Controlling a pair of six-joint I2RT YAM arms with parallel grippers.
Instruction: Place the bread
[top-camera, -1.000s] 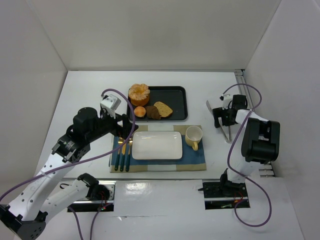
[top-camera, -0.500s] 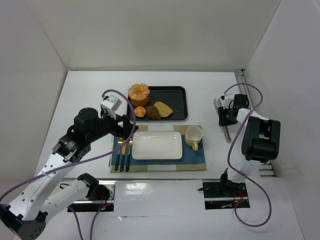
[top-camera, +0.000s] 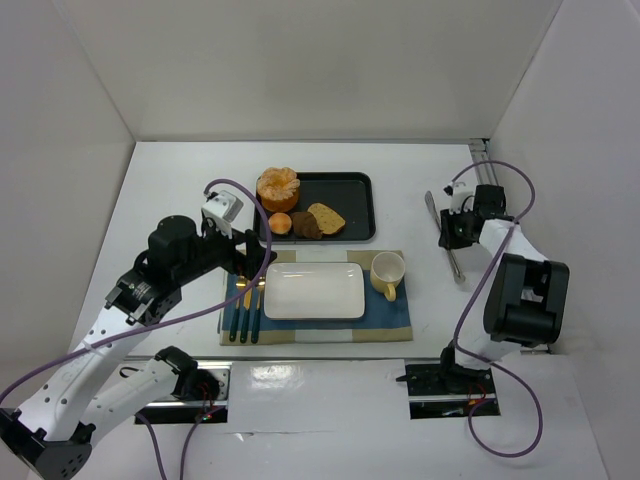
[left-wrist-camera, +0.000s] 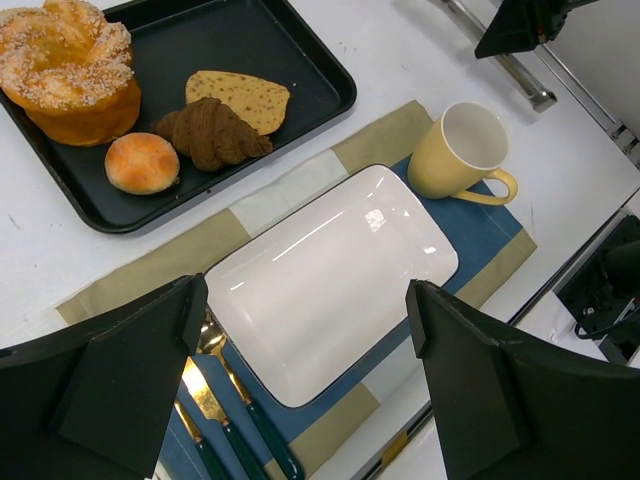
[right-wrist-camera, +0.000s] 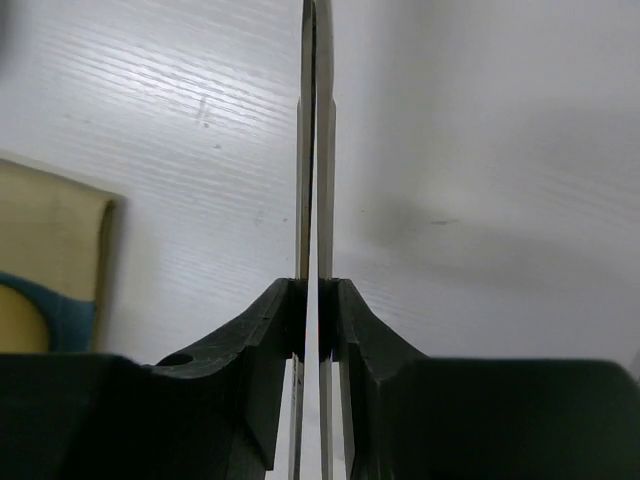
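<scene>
1. While the right gripper (right-wrist-camera: 315, 312) is clenched on the metal tongs (right-wrist-camera: 315, 120), pressing their two blades flat together, the bread (left-wrist-camera: 212, 133) lies ungripped. The step in hand is judged to be taking up the tool at the right of the table, well apart from the black tray (left-wrist-camera: 300, 60).
2. Left gripper (left-wrist-camera: 305, 350): released, jaws spread wide, grasping nothing. It hovers above and to the left of the white plate (left-wrist-camera: 330, 270).
3. Location of the bread: inside the tray, near the edge that faces the plate. It sits between the round orange bun (left-wrist-camera: 142, 163) and the tan slice (left-wrist-camera: 240, 98), and appears to touch the slice.
4. Orientation: in the left wrist view the long axis runs roughly along that tray edge, from bun to slice. The thick, lumpy body is at the bun end, and the tapered tip points toward the slice.
5. Next move, as a judgement:
   - Carry the tongs across to the tray.
   - Let the blades spread.
   - Set them astride the bread across its short axis, clear of both neighbours.
   - The plate is the likely destination.
</scene>
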